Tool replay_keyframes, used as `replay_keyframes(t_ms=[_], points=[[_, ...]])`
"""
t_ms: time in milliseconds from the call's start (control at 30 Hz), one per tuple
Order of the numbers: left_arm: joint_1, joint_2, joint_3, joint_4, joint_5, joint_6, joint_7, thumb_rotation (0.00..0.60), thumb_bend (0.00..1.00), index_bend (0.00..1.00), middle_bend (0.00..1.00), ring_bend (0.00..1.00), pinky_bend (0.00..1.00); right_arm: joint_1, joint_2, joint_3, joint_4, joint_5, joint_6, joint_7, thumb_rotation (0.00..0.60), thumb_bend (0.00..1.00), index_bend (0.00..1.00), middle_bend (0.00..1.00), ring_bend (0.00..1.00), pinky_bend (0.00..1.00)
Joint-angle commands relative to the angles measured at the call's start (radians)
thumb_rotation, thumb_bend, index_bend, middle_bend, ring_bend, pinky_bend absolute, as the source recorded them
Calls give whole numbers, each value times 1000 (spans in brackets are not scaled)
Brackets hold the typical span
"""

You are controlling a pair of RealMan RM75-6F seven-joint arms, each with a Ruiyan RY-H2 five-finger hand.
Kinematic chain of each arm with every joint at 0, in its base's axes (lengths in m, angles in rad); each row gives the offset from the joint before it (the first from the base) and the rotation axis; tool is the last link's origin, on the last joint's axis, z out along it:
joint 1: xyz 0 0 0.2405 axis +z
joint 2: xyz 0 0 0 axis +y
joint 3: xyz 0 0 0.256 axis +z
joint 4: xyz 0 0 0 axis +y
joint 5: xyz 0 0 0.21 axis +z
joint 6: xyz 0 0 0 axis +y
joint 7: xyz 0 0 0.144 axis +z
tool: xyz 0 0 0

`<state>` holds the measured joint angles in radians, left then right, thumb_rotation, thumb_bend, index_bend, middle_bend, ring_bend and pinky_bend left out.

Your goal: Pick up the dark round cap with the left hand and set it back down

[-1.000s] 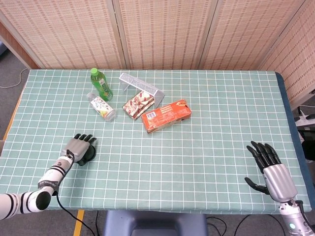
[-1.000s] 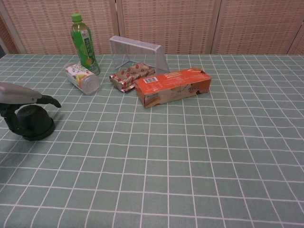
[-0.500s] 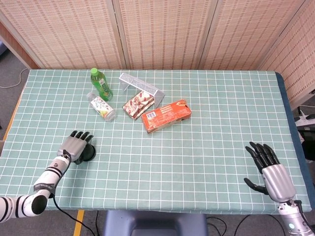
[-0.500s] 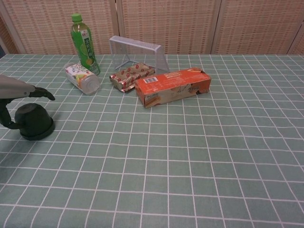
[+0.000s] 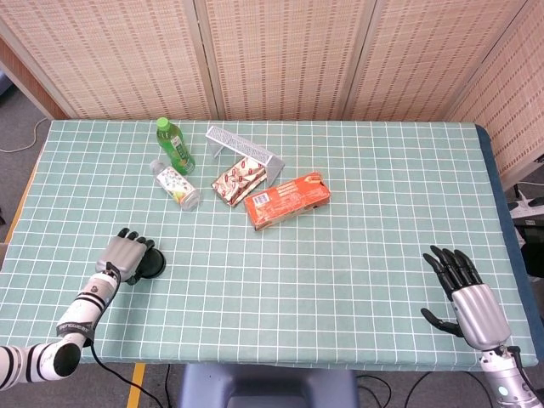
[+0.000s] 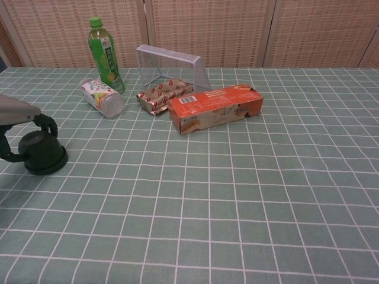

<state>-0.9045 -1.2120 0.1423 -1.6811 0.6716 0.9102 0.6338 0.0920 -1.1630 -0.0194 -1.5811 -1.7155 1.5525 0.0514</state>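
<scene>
The dark round cap (image 5: 154, 267) (image 6: 41, 152) stands on the green checked cloth near the table's front left edge. My left hand (image 5: 124, 254) (image 6: 16, 110) is just to its left and slightly above it. Its fingers (image 6: 47, 123) bend down over the cap's top left side and the thumb hangs apart from them; it holds nothing. Whether a fingertip still touches the cap is unclear. My right hand (image 5: 463, 285) hovers at the front right of the table with spread fingers, holding nothing, and shows only in the head view.
At the back left stand a green bottle (image 5: 174, 145) (image 6: 105, 54), a small bottle lying on its side (image 5: 176, 184) (image 6: 102, 97), a wire rack (image 5: 242, 146) (image 6: 172, 65), a foil snack pack (image 5: 238, 181) (image 6: 166, 94) and an orange box (image 5: 287, 200) (image 6: 214, 108).
My left hand has drawn back to the left, its fingers now bent down. The cap stays on the table. The right hand barely moved.
</scene>
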Motion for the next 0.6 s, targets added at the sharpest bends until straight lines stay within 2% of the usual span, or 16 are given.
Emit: replay_keyframes(t_ms=[33, 167, 333, 433, 600], points=[[2, -4, -1, 5, -2, -7, 5, 600, 348, 348, 350, 238, 156, 0, 1, 0, -1, 0, 0, 0, 600, 124, 0, 0, 0, 0], [10, -14, -6, 18, 7, -6, 6, 600, 348, 401, 378, 253, 169, -1, 2, 0, -2, 1, 1, 0, 600, 124, 0, 0, 0, 0], [22, -6, -22, 11, 28, 1, -15, 600, 355, 505, 465, 310, 206, 0, 1, 0, -1, 2, 0, -1, 600, 124, 0, 0, 0, 0], [32, 12, -30, -5, 58, -4, -39, 600, 363, 525, 513, 362, 238, 0, 0, 1, -1, 3, -2, -2, 600, 124, 0, 0, 0, 0], [43, 46, -38, -41, 91, -1, -56, 600, 364, 527, 513, 368, 246, 0, -2, 0, -2, 2, -2, -6, 600, 124, 0, 0, 0, 0]])
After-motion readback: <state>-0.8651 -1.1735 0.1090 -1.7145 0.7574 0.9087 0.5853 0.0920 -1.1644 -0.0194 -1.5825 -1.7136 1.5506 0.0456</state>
